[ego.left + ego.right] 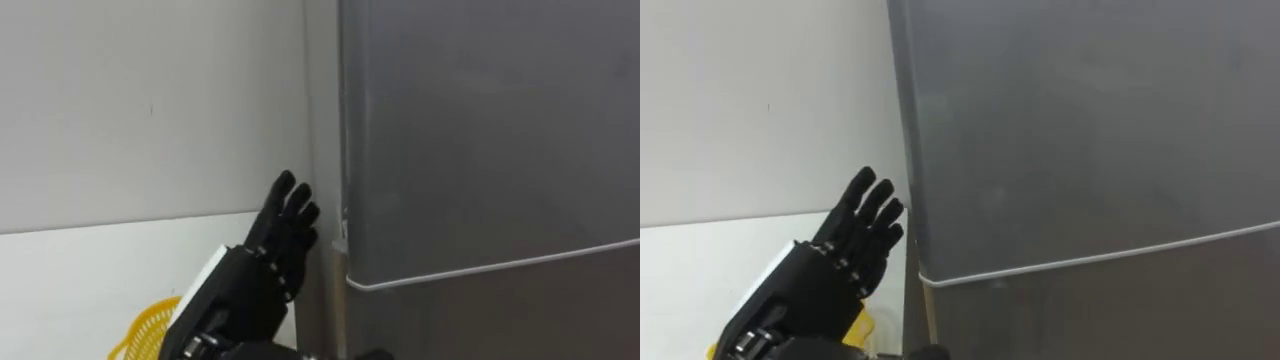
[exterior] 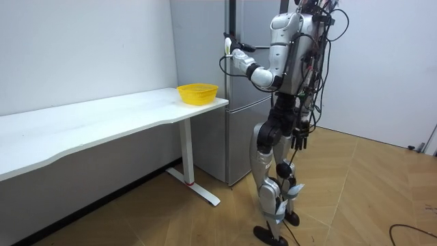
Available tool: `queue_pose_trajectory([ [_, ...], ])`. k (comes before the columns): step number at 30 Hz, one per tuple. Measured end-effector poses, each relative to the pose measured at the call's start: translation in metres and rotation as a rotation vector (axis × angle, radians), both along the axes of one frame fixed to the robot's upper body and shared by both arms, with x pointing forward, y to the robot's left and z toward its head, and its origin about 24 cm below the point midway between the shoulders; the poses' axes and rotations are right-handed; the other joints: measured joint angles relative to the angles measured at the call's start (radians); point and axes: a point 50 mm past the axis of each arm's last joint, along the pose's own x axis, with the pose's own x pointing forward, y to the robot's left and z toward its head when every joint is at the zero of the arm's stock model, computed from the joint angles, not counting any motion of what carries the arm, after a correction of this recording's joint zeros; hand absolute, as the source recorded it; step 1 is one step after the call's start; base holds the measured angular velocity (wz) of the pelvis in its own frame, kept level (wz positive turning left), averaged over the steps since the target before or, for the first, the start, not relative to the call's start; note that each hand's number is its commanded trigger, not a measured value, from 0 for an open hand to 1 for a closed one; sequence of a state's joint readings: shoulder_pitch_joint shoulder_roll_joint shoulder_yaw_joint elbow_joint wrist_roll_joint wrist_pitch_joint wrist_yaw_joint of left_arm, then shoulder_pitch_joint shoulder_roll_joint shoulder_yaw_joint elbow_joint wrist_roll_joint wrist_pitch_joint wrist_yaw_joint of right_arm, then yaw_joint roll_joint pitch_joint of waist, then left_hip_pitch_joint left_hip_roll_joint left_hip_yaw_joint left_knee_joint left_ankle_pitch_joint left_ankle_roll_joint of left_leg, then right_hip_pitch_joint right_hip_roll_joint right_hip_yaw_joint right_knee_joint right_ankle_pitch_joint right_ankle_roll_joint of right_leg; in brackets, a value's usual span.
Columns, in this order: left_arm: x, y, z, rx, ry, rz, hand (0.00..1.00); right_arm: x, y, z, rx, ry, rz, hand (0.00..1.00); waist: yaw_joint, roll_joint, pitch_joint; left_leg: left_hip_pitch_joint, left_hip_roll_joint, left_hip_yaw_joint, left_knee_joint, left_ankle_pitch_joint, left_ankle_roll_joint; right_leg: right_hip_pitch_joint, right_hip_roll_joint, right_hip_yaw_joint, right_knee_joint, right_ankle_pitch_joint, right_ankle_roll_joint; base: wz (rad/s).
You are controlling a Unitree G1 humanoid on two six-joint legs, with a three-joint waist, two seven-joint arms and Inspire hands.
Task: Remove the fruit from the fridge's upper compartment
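Note:
The grey fridge's upper door [image 1: 480,130] is shut; a pale seam [image 1: 500,265] divides it from the lower door. My left hand [image 1: 275,250] is raised with straight fingers, open and holding nothing, its fingertips just left of the upper door's left edge. In the right eye view the same hand [image 1: 855,245] is beside the door [image 1: 1090,120]. In the room view I stand facing the fridge [image 2: 239,137], left hand [image 2: 229,46] up at the door's edge, right hand [image 2: 300,140] hanging low by my thigh.
A yellow mesh basket [image 2: 198,92] sits at the end of a long white table [image 2: 102,119] next to the fridge, and shows under my left forearm [image 1: 150,325]. A white wall runs behind the table. Wooden floor lies behind me.

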State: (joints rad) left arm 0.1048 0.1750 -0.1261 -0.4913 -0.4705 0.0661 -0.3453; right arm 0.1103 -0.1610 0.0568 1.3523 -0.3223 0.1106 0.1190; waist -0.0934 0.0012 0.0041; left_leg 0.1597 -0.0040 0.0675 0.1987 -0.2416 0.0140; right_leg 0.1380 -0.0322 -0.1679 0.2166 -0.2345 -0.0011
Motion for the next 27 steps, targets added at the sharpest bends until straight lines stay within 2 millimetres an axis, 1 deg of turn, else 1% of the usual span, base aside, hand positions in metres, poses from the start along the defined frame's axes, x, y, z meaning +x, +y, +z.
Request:
queue_pose_trajectory([
  [2,0.000,0.000,0.000,0.002,-0.005,-0.012,0.00,-0.001,0.000,0.000,-0.002,0.005,0.000,0.00,-0.001,-0.001,0.0006,0.005,0.007,0.008,0.000,0.000,0.000,0.003,0.000,0.004,0.001,0.000,0.000,-0.07],
  [6,-0.001,-0.003,0.001,0.007,-0.020,-0.058,0.00,0.003,0.000,0.000,0.000,-0.001,0.004,0.00,-0.012,-0.004,0.0028,0.008,0.006,0.018,-0.002,0.000,0.000,0.004,0.001,0.018,0.001,0.000,0.000,-0.08],
  [12,-0.001,-0.005,0.001,0.021,-0.019,-0.076,0.00,0.003,0.000,0.000,-0.005,-0.001,0.012,0.00,-0.029,-0.007,0.0046,0.008,0.006,0.026,-0.001,0.000,0.000,0.005,0.001,0.021,0.000,-0.001,0.001,0.00],
  [13,-0.001,-0.005,0.001,0.024,-0.020,-0.077,0.53,0.004,0.000,0.000,-0.005,-0.002,0.014,0.00,-0.035,-0.008,0.0049,0.008,0.006,0.026,-0.001,0.000,0.000,0.005,0.001,0.020,0.000,-0.001,0.001,0.00],
  [14,-0.001,-0.004,0.001,0.030,-0.021,-0.078,1.00,0.004,0.000,0.000,-0.004,-0.004,0.015,0.00,-0.041,-0.008,0.0050,0.007,0.006,0.027,-0.002,0.000,0.000,0.005,0.002,0.021,0.001,-0.001,0.001,0.00],
  [19,0.000,-0.005,0.002,0.043,-0.023,-0.087,1.00,0.002,0.000,0.000,-0.004,0.004,0.013,0.00,-0.046,-0.007,0.0058,0.008,0.006,0.038,-0.002,0.000,0.000,0.003,0.004,0.026,0.000,-0.001,0.001,-0.01],
  [20,0.001,-0.002,0.003,0.048,-0.026,-0.077,0.93,0.001,0.000,0.000,-0.005,0.007,0.012,0.00,-0.046,-0.007,0.0059,0.007,0.006,0.039,-0.002,0.000,0.000,0.002,0.003,0.026,-0.001,-0.001,0.001,0.00],
  [21,0.002,-0.002,0.004,0.050,-0.029,-0.074,0.00,0.001,-0.001,0.000,-0.007,0.011,0.011,0.00,-0.046,-0.007,0.0059,0.005,0.006,0.040,-0.002,0.000,0.000,0.000,0.003,0.026,-0.003,-0.001,0.001,0.00],
  [23,0.003,-0.002,0.006,0.049,-0.040,-0.074,0.00,0.001,-0.001,0.000,-0.006,0.013,0.010,0.00,-0.046,-0.006,0.0057,0.001,0.007,0.043,-0.002,0.000,0.000,0.000,0.002,0.026,-0.012,0.000,0.001,0.03],
  [27,0.002,-0.011,0.011,0.044,-0.072,-0.165,0.00,0.002,0.000,0.000,-0.002,0.014,0.010,0.00,-0.043,0.003,0.0038,-0.009,0.007,0.045,-0.001,0.000,0.000,-0.007,0.001,0.028,-0.010,0.002,0.004,0.00],
])
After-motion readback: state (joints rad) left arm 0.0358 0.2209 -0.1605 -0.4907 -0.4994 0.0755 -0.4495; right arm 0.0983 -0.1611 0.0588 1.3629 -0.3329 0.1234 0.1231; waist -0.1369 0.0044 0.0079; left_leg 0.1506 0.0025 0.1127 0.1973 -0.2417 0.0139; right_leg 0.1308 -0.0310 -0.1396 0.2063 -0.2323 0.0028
